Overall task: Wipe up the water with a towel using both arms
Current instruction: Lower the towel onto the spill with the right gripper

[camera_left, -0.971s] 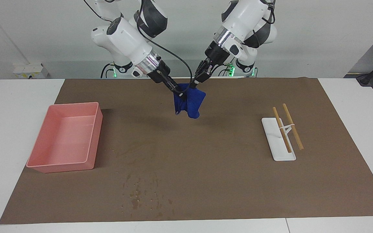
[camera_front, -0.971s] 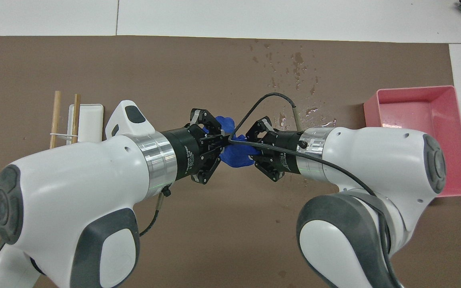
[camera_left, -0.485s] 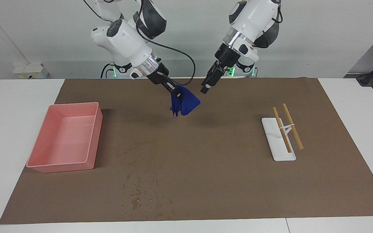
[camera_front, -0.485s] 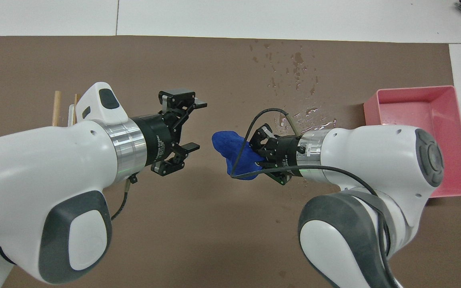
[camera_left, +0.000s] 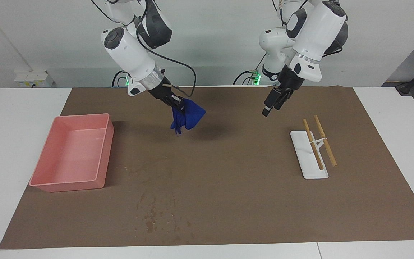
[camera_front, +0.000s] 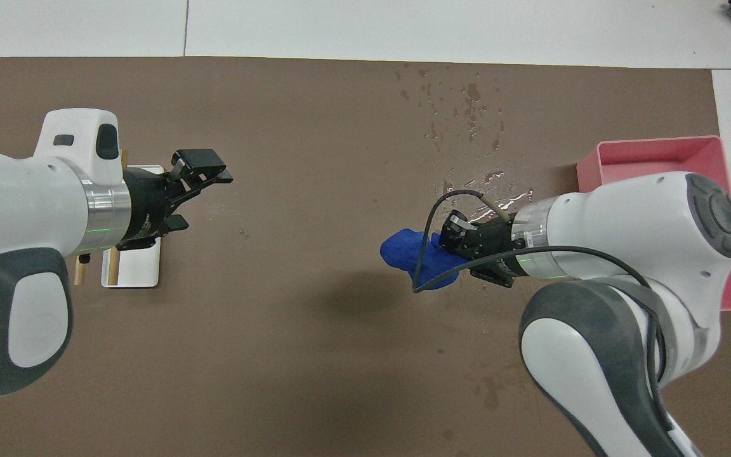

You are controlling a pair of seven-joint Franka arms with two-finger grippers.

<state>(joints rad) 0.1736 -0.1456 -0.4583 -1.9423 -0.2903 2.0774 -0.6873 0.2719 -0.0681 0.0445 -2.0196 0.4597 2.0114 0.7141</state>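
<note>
Towel hangs bunched from the right gripper, jaws clenched on its top fold, above the brown mat on the counter.

From nine o'clock in the facing view: pink tray, then the towel, a soft, light, floppy cloth, likely best gripped at a gathered edge so the loose part drags flat; water speckles the mat at six o'clock; left gripper hovers released near the rack at three o'clock.

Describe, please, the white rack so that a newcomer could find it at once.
Start from the brown mat covering the table and go toward the left arm's end. There lies a flat white plastic rack. Alone there, it carries two slanted wooden rods.
</note>
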